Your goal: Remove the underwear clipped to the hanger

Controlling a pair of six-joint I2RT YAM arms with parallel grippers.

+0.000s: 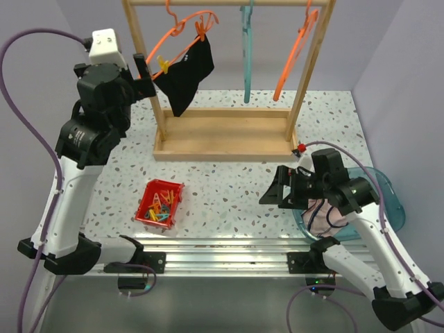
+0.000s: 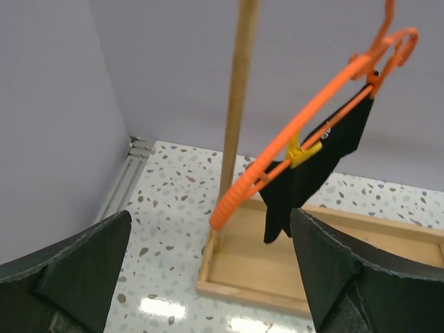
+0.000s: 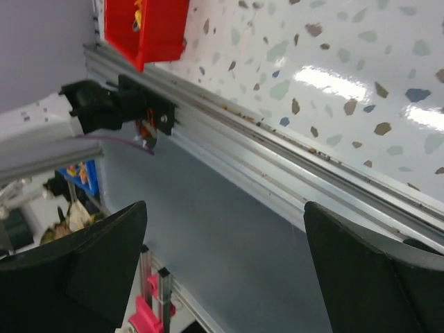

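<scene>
Far left, raised high over the table: left gripper (image 1: 144,78), claw released, jaws spread wide, nothing between them. Aimed at the low end of the orange hanger (image 1: 182,33), close but not touching (in the left wrist view, hanger tip framed between the two fingers).

Just right of that: black underwear (image 1: 186,73), hanging from the hanger's lower bar. Pinned twice: yellow clip (image 1: 164,66) low on the left, orange clip (image 1: 202,29) up near the hook. Still on the wooden rack (image 1: 222,142), so not yet removed.

Below, on the table: red bin (image 1: 179,198) with loose clips inside. Further right along the rack's rail: teal hanger (image 1: 246,55) and a second orange hanger (image 1: 295,55), both bare.

Far right, low: right gripper (image 1: 274,189), claw likewise released and empty, pointed toward the table's front edge (right wrist view: the metal rail, speckled table top, part of the red bin, and clutter beneath). Beneath and behind that arm: blue basin (image 1: 392,198) with pink underwear (image 1: 326,211) lying inside, partly hidden by the arm. Navy pair not made out.

Step in hand, by judgement: last clipped garment, approach to its first clip. Next move, probably for the left arm: close in on the yellow clip, pinch its handles open, draw it off, drop it in the red bin. Then the same at the orange clip, then black fabric over to the basin. Fine aim needed: small clip, light hanger free to swing at a nudge, cloth apt to slide once one end freed.
</scene>
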